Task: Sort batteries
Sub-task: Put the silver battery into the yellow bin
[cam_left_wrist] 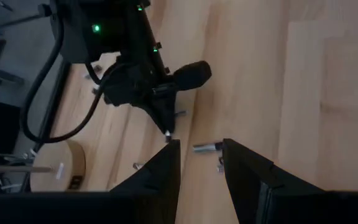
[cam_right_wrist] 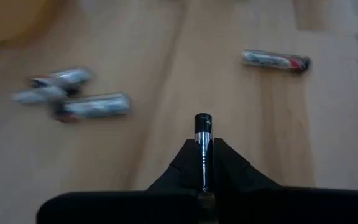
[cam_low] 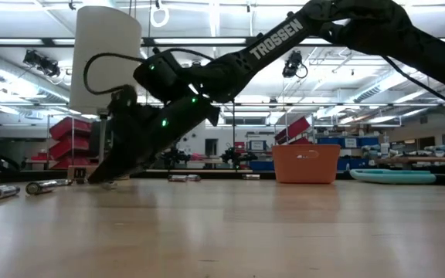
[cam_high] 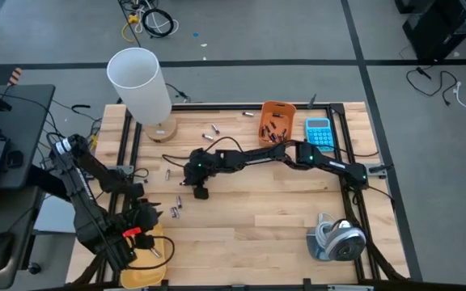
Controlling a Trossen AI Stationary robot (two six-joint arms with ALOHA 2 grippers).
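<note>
Several small cylindrical batteries lie loose on the wooden table: a cluster [cam_right_wrist: 73,93], a single one [cam_right_wrist: 275,60] and more toward the far edge [cam_high: 211,132]. My right gripper [cam_high: 181,179] reaches across to the table's left middle, low over the wood, and is shut on a dark battery [cam_right_wrist: 203,134]. My left gripper [cam_left_wrist: 201,168] hangs open at the near left, above a yellow tray [cam_high: 148,263], with nothing between its fingers. An orange bin [cam_high: 277,120] at the far edge holds dark batteries. My right gripper pinches the dark battery between its two fingers, which lie along its length. The battery's capped end [cam_right_wrist: 203,120] sticks out past the fingertips. The fingers slant down toward the table's left side. I cannot tell whether the battery is clear of the wood.
A white cylinder [cam_high: 140,77] on a round wooden base stands at the far left. A blue calculator [cam_high: 319,132] lies beside the orange bin. A grey roll [cam_high: 338,240] sits at the near right. Bare wood spreads across the near middle.
</note>
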